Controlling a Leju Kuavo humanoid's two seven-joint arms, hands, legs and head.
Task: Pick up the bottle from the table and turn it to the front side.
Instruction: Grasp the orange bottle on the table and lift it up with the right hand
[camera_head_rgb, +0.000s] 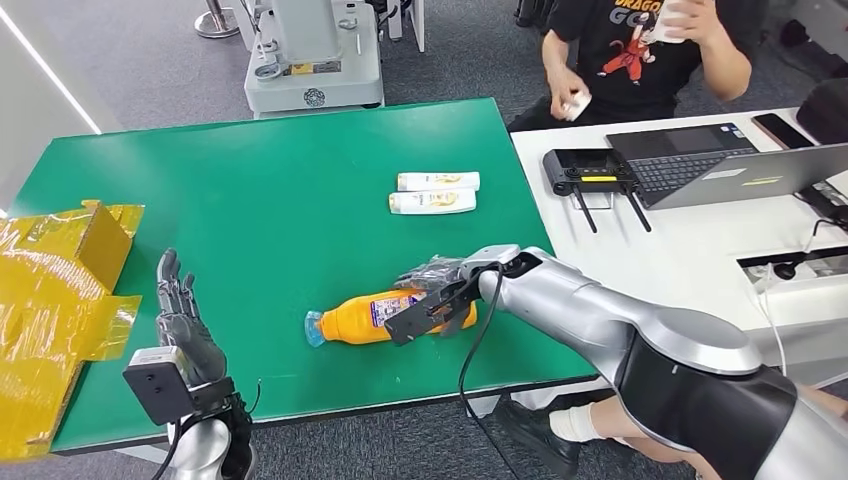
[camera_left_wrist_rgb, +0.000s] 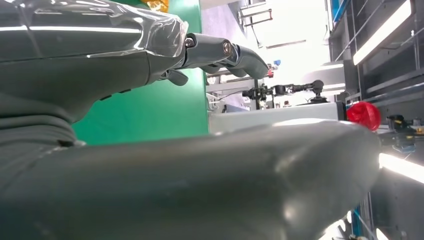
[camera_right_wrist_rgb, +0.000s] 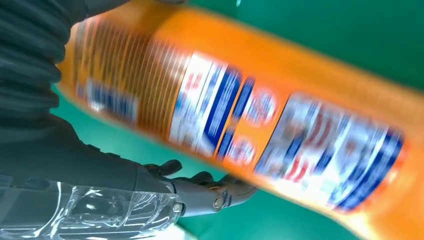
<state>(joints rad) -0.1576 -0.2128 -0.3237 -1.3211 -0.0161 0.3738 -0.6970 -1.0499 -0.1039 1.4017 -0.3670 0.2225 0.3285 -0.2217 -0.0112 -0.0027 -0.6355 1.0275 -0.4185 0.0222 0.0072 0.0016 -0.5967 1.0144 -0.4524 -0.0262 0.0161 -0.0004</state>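
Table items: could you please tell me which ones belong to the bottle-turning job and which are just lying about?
Belongs to the job:
- orange bottle, lying on its side
- right robot hand, around the bottle

Just lying about:
- two white bottles
- yellow box
- left robot hand, holding nothing
- laptop

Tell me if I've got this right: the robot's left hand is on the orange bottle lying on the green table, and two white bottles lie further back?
Not quite. The head view shows the right hand on the orange bottle, not the left; the left hand is raised with nothing in it. The bottle does lie on the green table, with two white bottles further back.
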